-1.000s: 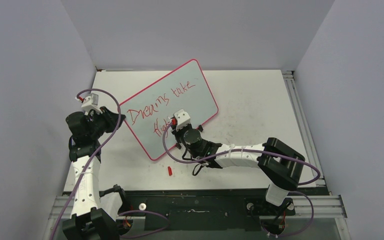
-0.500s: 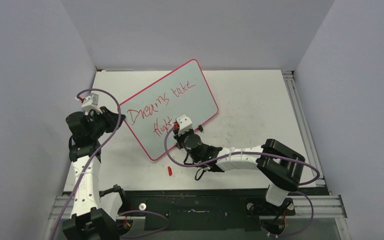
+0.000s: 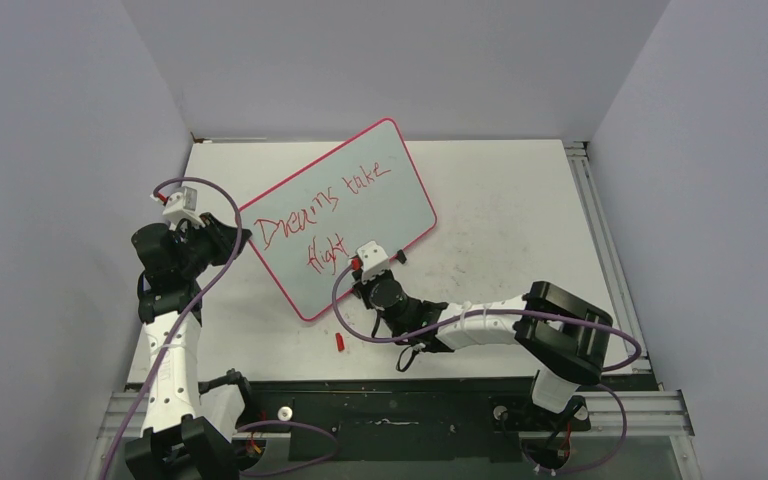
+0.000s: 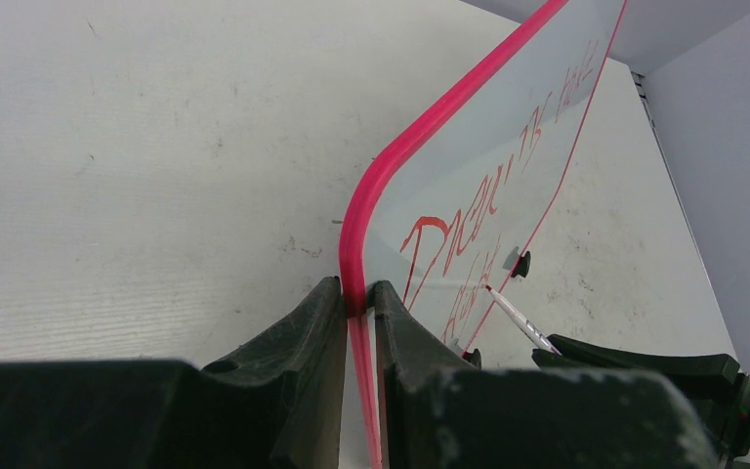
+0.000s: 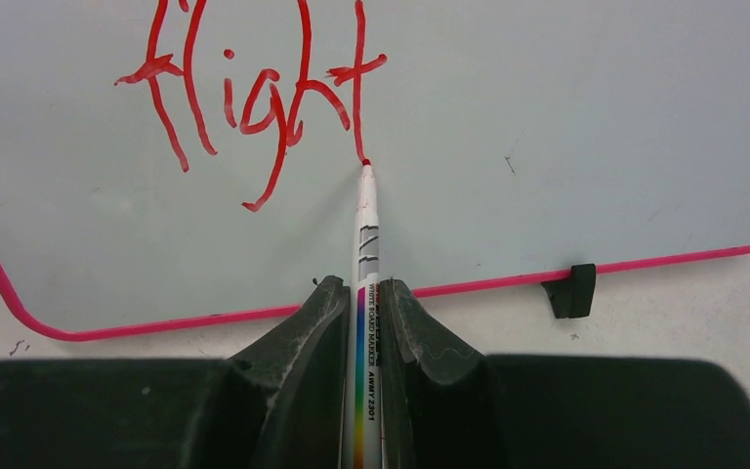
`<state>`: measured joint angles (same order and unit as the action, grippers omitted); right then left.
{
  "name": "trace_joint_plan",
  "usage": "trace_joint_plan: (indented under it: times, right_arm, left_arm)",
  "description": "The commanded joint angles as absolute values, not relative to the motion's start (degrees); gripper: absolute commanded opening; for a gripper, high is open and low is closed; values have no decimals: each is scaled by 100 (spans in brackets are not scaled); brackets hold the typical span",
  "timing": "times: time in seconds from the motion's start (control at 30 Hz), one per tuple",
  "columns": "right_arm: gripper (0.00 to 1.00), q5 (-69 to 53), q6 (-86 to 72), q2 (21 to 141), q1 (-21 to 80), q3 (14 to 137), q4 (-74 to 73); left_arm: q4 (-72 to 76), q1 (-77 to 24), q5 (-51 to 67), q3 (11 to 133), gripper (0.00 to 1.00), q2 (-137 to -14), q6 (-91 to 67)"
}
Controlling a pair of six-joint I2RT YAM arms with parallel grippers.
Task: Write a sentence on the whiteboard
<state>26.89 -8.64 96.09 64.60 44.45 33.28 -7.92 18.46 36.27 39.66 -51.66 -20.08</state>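
The large rounded-corner whiteboard (image 3: 360,205), glossy pale grey-white with a thin red-pink rim, sits on the scuffed white counter (image 3: 520,220) left of centre, turned askew so that its long sides run from about 8 o'clock to 2 o'clock in the top view. Red handwritten words (image 3: 325,200) on it read "Dreams take" on the upper line and "flight" below. At the board's 9 o'clock corner the left gripper (image 3: 235,236) is clamped on the rim: in the left wrist view its black fingers (image 4: 298,332) press against both faces of the pink edge, with the board rising away from them toward 1 o'clock. The right gripper (image 3: 362,264) is at the board's 5 o'clock long edge, pinched together on a slim white whiteboard marker (image 5: 364,230) with grey bands and a rainbow-striped label. In the right wrist view the marker points to 12 o'clock from between the fingers, crosses the pink rim, and its red tip touches the board at the foot of the "t" that ends "flight". A small black clip foot (image 5: 571,290) sits on that same rim at 3 o'clock from the marker. On the counter, at 6 o'clock from the board and just left of the right arm's wrist, lies a small red cap-like piece (image 3: 340,342), apart from the board.
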Motion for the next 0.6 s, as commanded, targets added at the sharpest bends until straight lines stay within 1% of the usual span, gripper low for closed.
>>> trace_joint_plan:
  times: [0.0, 0.37, 0.57]
  right_arm:
    - [5, 2878, -902, 9314, 6471, 4421, 3340]
    - [5, 2890, -541, 9126, 6276, 4541, 3336]
    - [5, 2954, -270, 8686, 6267, 4599, 3265]
  left_arm:
    - [-786, 1763, 3841, 4006, 13, -5123, -1934]
    - [-799, 1760, 3816, 4013, 13, -5115, -1925]
    - [-806, 1761, 3807, 4017, 13, -5115, -1920]
